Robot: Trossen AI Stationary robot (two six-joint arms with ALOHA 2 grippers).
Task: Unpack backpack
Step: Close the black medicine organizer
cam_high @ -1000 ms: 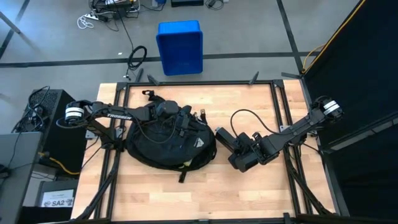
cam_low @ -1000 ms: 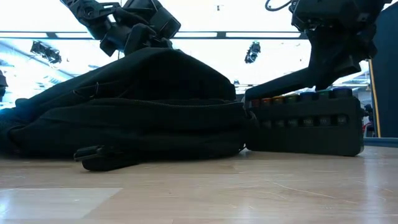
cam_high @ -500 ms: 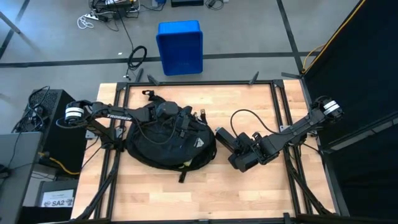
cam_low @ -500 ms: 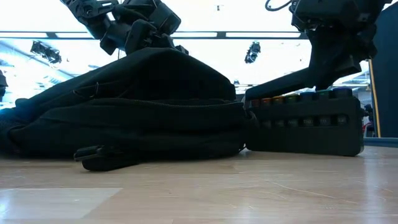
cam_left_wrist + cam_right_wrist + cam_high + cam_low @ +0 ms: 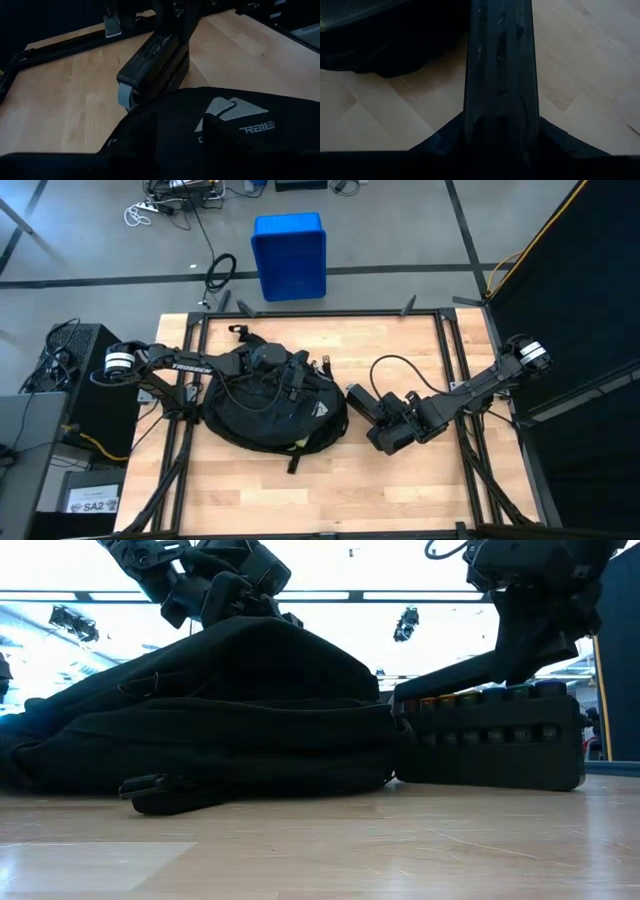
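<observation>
The black backpack [image 5: 268,408] lies flat on the wooden table, left of centre, and its pale triangular logo [image 5: 231,107] faces up. My left gripper [image 5: 288,383] is closed on the fabric at the top of the backpack's bulge [image 5: 250,628]; its own wrist view does not show where it meets the fabric. A black case [image 5: 490,740] with a row of coloured pieces along its upper edge stands on the table against the backpack's right side. My right gripper [image 5: 390,430] is shut on this case. My right gripper has the black case between its two fingers, one finger [image 5: 440,141] on each long side of the narrow face [image 5: 501,100]. The fingers slant down from the table's right side and lie along the case. The case's bottom [image 5: 490,785] rests on the table.
A blue plastic bin [image 5: 290,255] stands on the floor beyond the table's far edge. Black frame rails [image 5: 320,313] run along the table's edges. Bare wood [image 5: 330,490] lies between the backpack and the near edge. A loose strap end [image 5: 160,795] sticks out toward the near side.
</observation>
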